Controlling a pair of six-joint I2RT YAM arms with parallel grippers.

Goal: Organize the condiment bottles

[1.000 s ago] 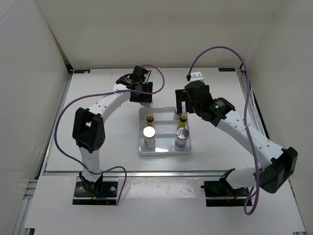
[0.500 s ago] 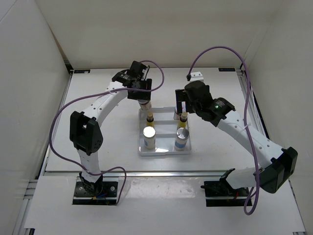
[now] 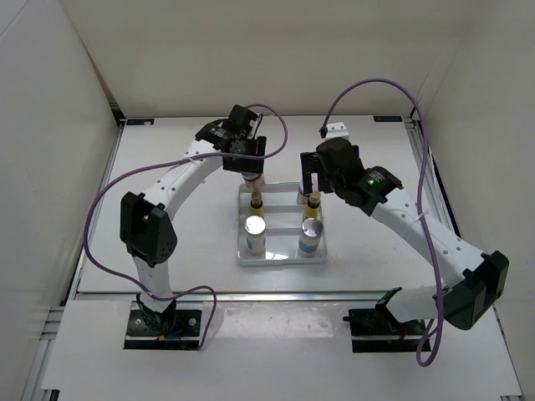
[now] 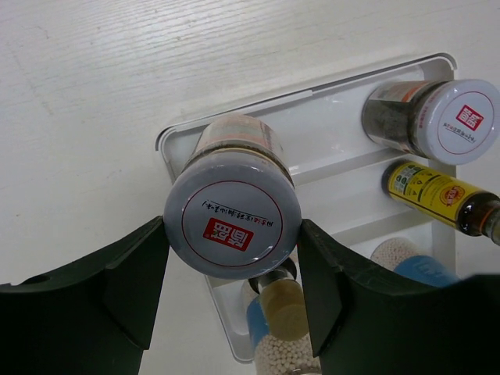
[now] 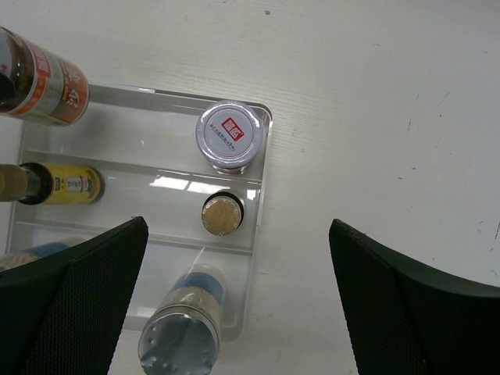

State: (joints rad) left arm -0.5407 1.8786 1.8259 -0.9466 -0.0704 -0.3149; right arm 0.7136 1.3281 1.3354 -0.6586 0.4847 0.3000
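Observation:
My left gripper (image 3: pixel 249 172) is shut on a squat jar (image 4: pixel 232 228) with a white, red-marked lid. It holds the jar over the back left corner of the white divided tray (image 3: pixel 280 261). The second jar (image 5: pixel 229 134) stands in the tray's back right compartment. Two slim yellow bottles (image 3: pixel 257 200) (image 3: pixel 314 201) stand in the middle row. Two white bottles with silver caps (image 3: pixel 255 226) (image 3: pixel 311 228) stand in the front row. My right gripper (image 3: pixel 311 182) is open and empty above the tray's right side.
The tray's rim (image 4: pixel 312 90) lies just under the held jar. White walls close in the table on the left, back and right. A small white block (image 3: pixel 336 129) sits on my right gripper's wrist, with the purple cable of the right arm on it.
My left gripper has moved up a little with the jar, near the tray's back left corner. The right arm has not moved.

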